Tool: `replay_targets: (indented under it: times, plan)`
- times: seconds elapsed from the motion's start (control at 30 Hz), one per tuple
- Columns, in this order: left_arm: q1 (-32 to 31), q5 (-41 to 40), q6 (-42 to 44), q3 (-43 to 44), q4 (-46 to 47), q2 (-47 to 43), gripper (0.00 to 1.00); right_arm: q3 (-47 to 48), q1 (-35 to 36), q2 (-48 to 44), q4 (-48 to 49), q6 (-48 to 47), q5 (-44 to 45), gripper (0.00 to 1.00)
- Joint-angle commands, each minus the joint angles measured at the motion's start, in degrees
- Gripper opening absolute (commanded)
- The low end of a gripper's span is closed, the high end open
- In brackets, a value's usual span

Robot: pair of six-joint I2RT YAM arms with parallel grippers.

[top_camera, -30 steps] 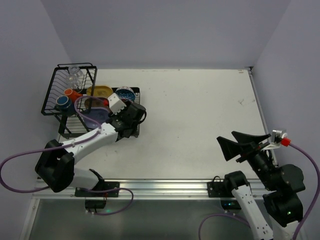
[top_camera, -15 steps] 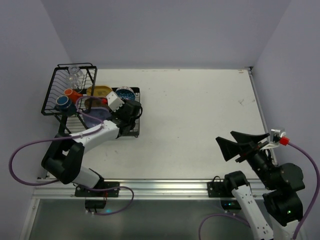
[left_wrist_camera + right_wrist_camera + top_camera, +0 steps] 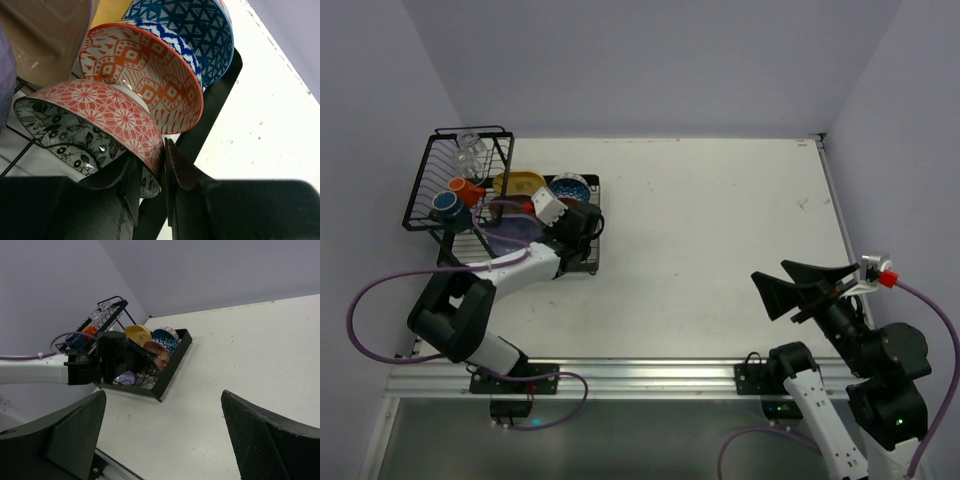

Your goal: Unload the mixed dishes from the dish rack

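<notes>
The reddish bowl [image 3: 107, 107] is pinched at its rim by the left gripper [image 3: 151, 175] in the dish rack [image 3: 220, 95], with an orange-patterned bowl [image 3: 150, 75] crowded just behind it. The right gripper [image 3: 163, 394] is spread wide, empty.

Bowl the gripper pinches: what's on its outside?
The bowl is reddish-pink with white flowers; left wrist view.

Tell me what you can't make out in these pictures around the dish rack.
Top view: the left claw and the floral bowl it pinches are hidden under the arm.
Left wrist view: the tan plate is cut off by the top edge.
Right wrist view: the glass in the dish rack is too small to read.
</notes>
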Motion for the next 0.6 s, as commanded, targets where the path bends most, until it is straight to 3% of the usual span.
replay_targets:
  times: [0.0, 0.2, 0.57]
  plan:
    - [0.5, -3.3, -2.5, -0.8, 1.5, 0.2, 0.22, 2.2, 0.2, 1.3, 0.2, -0.8, -1.9, 0.99]
    - [0.6, -3.3, -5.4, -2.1, 1.3, -0.5, 0.0, 3.1, 0.1, 1.6, 0.3, -0.8, -2.1, 0.99]
    - [0.5, -2.7, -6.3, -5.1, 5.9, -3.7, 0.0, 2.6, 0.1, 1.3, 1.0, -0.4, -2.1, 0.99]
